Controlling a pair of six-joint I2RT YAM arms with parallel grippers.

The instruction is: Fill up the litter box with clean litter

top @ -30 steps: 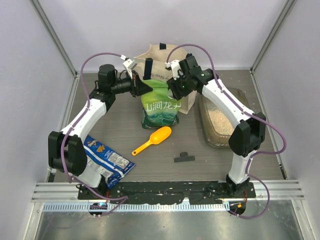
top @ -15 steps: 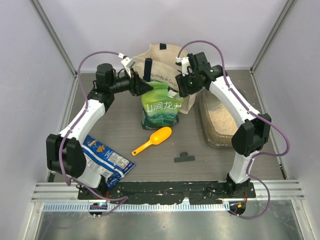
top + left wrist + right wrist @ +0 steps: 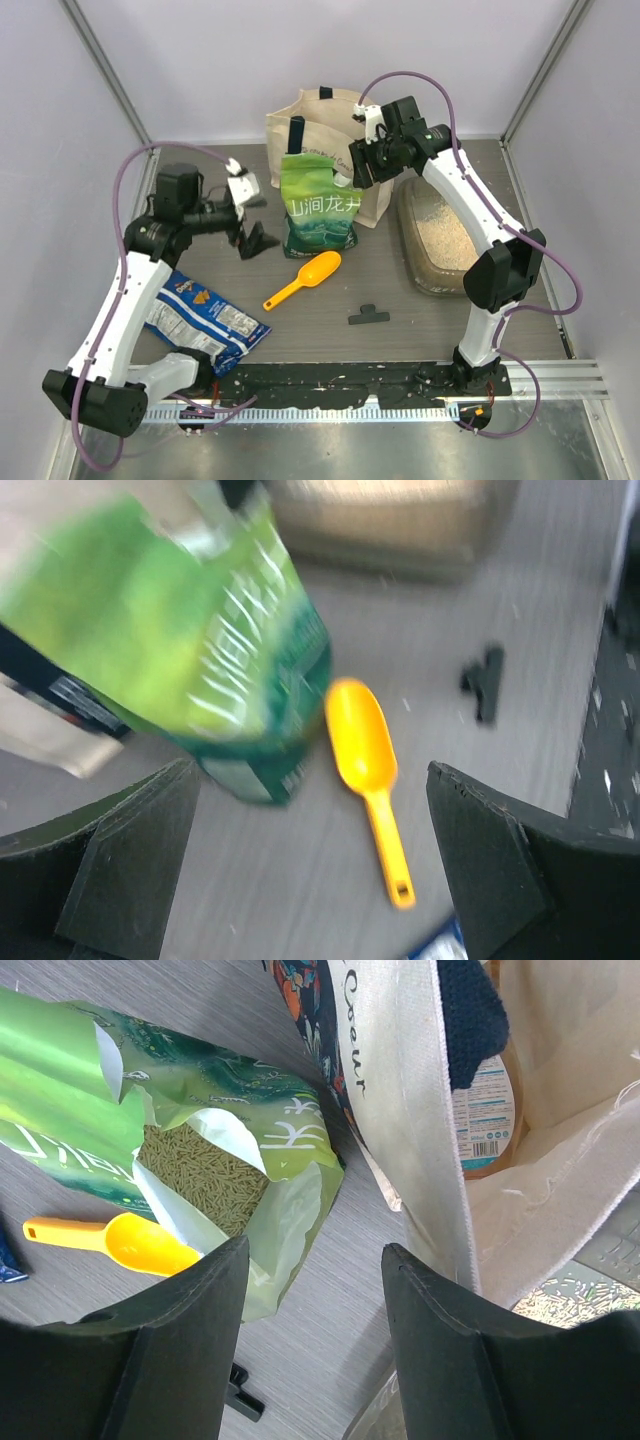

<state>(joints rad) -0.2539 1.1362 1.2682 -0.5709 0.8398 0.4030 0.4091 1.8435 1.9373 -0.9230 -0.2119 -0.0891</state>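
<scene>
We reckon the wide-open, empty left end effector sits nearest the yellow scoop, whose handle angles toward its side, while the right end effector, also open and empty, hangs above the green pouch, just left of the litter box at the bench's right.

Bright, even light; one smeared view
We see motion blur across the left wrist view, worst on the green pouch at ten o'clock.

grey table bears pouch, scoop, clip, snack bag, tote, litter box.
</scene>
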